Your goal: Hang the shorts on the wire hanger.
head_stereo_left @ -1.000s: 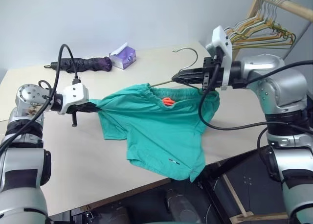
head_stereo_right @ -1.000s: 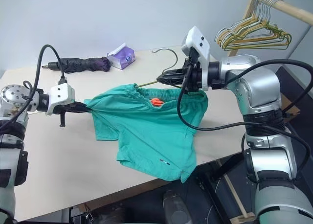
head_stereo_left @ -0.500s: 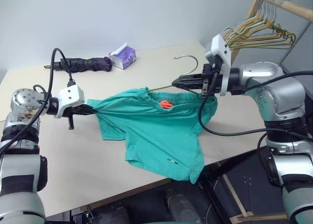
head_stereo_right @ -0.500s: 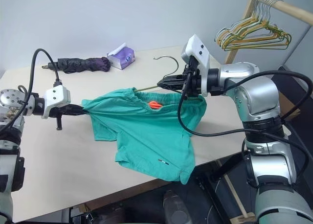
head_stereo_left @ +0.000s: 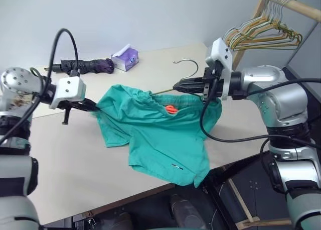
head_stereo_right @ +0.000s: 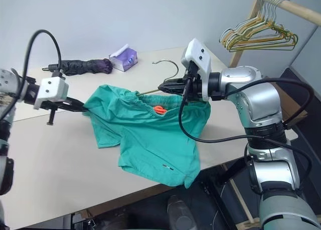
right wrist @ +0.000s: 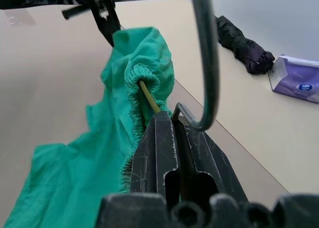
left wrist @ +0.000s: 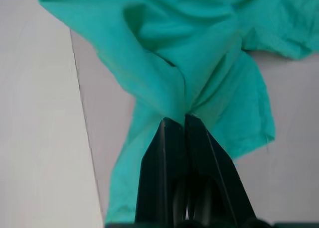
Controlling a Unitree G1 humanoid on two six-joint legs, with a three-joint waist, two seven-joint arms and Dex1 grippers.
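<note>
We have the teal-green cloth shorts (head_stereo_left: pixel 155 129) with the gathered elastic waistband half lifted over the beige table (head_stereo_left: pixel 60 164); the far leg hangs off the near edge. Our left gripper (head_stereo_left: pixel 90 106) is clamped shut on a fold of cloth at the left leg's outer side, as the left wrist view shows; our right gripper (head_stereo_left: pixel 181 87) is closed on the neck of the thin olive-brown wire hanger (head_stereo_left: pixel 186 69), hook upward. One arm of the wire runs into the waistband opening; the rest of the triangle is hidden by cloth, so we cannot tell how far it is threaded.

Risks, as we judge them: the pinch on the cloth is small and may slip under pull; the elastic may bunch on the wire and stop short of the far shoulder; the overhanging leg could drag the garment off the hanger.
</note>
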